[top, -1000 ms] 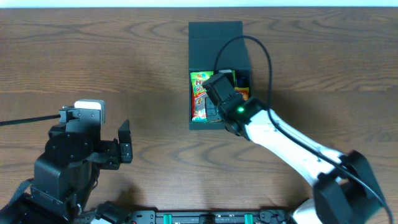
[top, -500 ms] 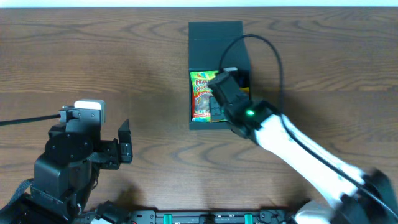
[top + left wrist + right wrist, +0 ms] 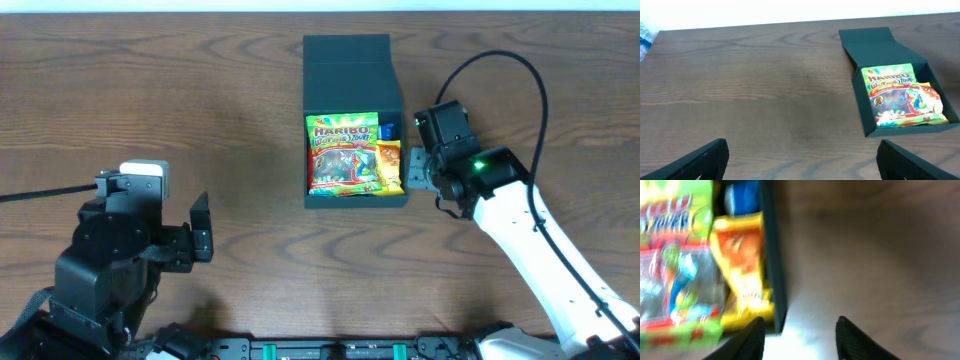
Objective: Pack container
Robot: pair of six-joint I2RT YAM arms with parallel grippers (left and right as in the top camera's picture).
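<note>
The right tool (image 3: 797, 342) had its two fingers spread with nothing between them. It hung just beside the right wall of the container (image 3: 345, 70), outside the box and over bare surface (image 3: 200, 100). A second before, this tool had been pressed shut and reaching down into the open box with the gummy bag under it. Half a second before, it was still over the contents. It had since let go and swung clear to the right. Its own wrist view was smeared by that motion and showed only the dark wall edge running between the snacks and the wood.

The green gummy bag (image 3: 342, 150) now lay flat, face up and fully uncovered inside the container, filling most of its floor. An orange-yellow pack (image 3: 390, 160) sat against the bag's right side, touching the right wall. A small blue item (image 3: 388, 130) showed in the far right corner behind that pack.

The container stood at the middle of the surface towards its far edge, with its flap lid laid open away from the robot.

The left tool (image 3: 802, 160) was well apart at the near left, fingers wide and holding nothing.

I judged that the bag's placement was finished and the release clean. No loose snacks showed on the surface, so closing the lid looked like the likely remaining step.
</note>
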